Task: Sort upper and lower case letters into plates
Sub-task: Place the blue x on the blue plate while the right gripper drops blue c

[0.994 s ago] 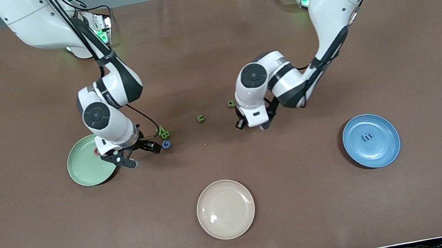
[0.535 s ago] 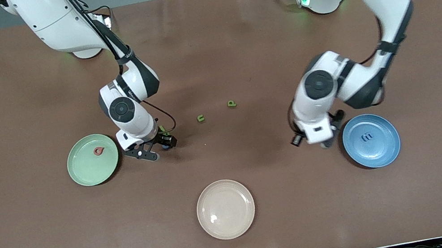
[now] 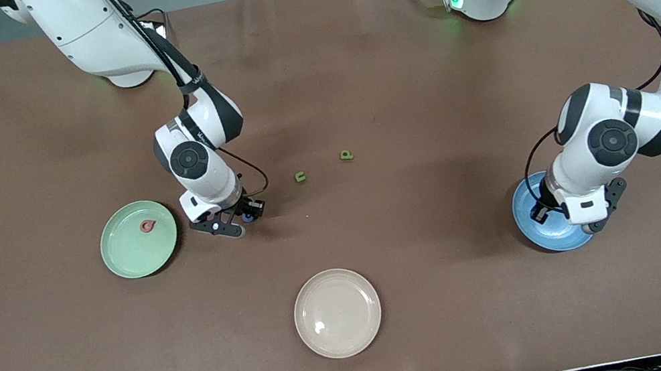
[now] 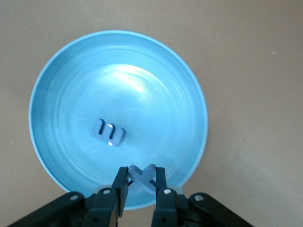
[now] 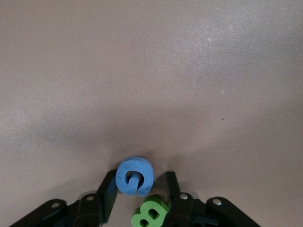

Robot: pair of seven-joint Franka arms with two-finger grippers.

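My left gripper [image 3: 571, 222] hangs over the blue plate [image 3: 525, 220] and is shut on a blue letter x [image 4: 138, 176]. A blue letter m [image 4: 108, 132] lies in that plate [image 4: 52, 80]. My right gripper [image 3: 240, 219] is down at the table, open, with its fingers on either side of a blue letter G [image 5: 135, 176]. A green letter B [image 5: 150, 213] lies against one finger. The mint green plate [image 3: 130, 255] holds a pink-red letter [image 3: 147, 227]. Two green letters [image 3: 300, 177] [image 3: 346, 155] lie mid-table.
A cream-beige plate [image 3: 337, 313] sits near the front camera's edge of the table, midway between the arms. The right arm's forearm leans over the table between the green plate and the loose green letters.
My left gripper has swung from mid-table to over the blue plate, carrying the x. My right gripper has moved from the green plate's edge to around the blue G.
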